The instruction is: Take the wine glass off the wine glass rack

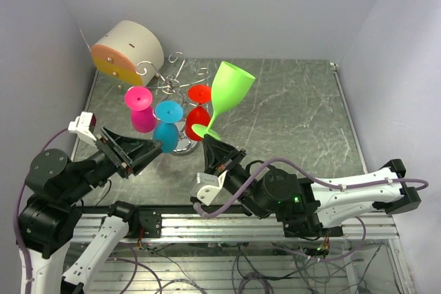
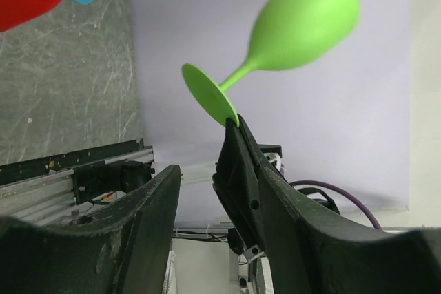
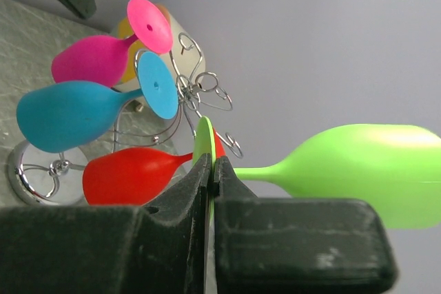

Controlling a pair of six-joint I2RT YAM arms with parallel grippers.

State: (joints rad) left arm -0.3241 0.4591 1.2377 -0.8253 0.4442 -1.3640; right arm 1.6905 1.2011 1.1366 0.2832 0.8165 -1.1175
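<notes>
My right gripper (image 1: 209,139) (image 3: 212,163) is shut on the foot disc of a green wine glass (image 1: 231,87) (image 3: 372,170), gripping it by the rim. The glass is tilted, bowl up and to the right, just right of the silver wine glass rack (image 1: 176,80) (image 3: 196,91), and hangs on none of its hooks. Pink (image 1: 141,111), blue (image 1: 167,125) and red (image 1: 198,118) glasses hang bowl-down on the rack. My left gripper (image 1: 153,146) (image 2: 219,173) stands open and empty beside the blue glass's bowl. Its wrist view looks across at the green glass (image 2: 303,22).
A beige cylinder with an orange face (image 1: 127,49) lies behind the rack at the back left. The rack's shiny round base (image 1: 182,148) (image 3: 27,170) rests on the grey marbled tabletop (image 1: 289,108). White walls close in the left, back and right sides.
</notes>
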